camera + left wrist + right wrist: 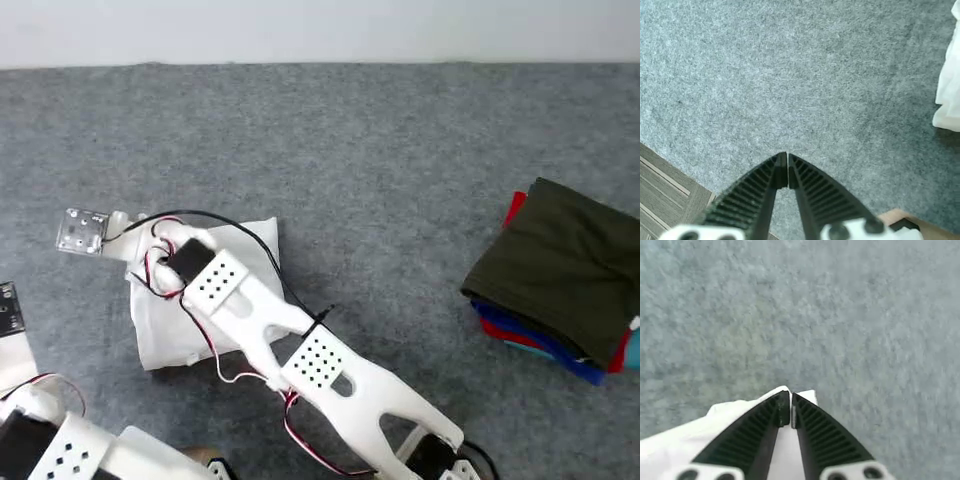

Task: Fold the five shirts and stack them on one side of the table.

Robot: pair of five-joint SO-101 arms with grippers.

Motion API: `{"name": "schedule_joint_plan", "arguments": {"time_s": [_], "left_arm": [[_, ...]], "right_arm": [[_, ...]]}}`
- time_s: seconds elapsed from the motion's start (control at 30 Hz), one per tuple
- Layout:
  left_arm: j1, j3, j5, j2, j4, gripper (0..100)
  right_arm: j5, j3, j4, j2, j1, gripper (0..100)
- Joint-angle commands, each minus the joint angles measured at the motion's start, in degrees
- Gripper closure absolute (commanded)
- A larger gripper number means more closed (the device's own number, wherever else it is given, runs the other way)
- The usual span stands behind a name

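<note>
we see the right gripper [790, 412] w/ jaws pinched together on the edge of the white shirt [165, 325], cloth showing right at the tips. the right arm [320, 362] stretches across that shirt, which lies folded on the grey mat [350, 150] toward the left side. the left gripper [788, 172] is clenched w/ nothing btwn its jaws, hanging over bare mat near the table's edge, the white shirt off to one side. well apart on the right sits the stack of folded shirts [560, 270], dark olive on top, blue, red & teal edges below.
</note>
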Motion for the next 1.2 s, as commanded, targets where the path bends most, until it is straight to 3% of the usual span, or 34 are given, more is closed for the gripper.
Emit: {"name": "schedule_joint_plan", "arguments": {"time_s": [0.0, 0.57, 0.93, 1.17], "left_arm": [[0.00, -0.66, 0.53, -0.35, -1.23, 98], [0.09, -0.48, 0.53, -0.35, -1.93, 98], [0.09, -0.48, 0.53, -0.35, -1.93, 98], [0.09, -0.48, 0.53, -0.35, -1.93, 98]], "right_arm": [[0.44, -3.08, 5.14, -7.16, 3.03, 98.9], [0.35, -2.64, 39.52, -18.07, 10.95, 98.9], [0.35, -2.73, 39.34, -9.45, 22.02, 98.9], [0.62, -2.81, 39.34, -4.35, 24.31, 98.9]]}}
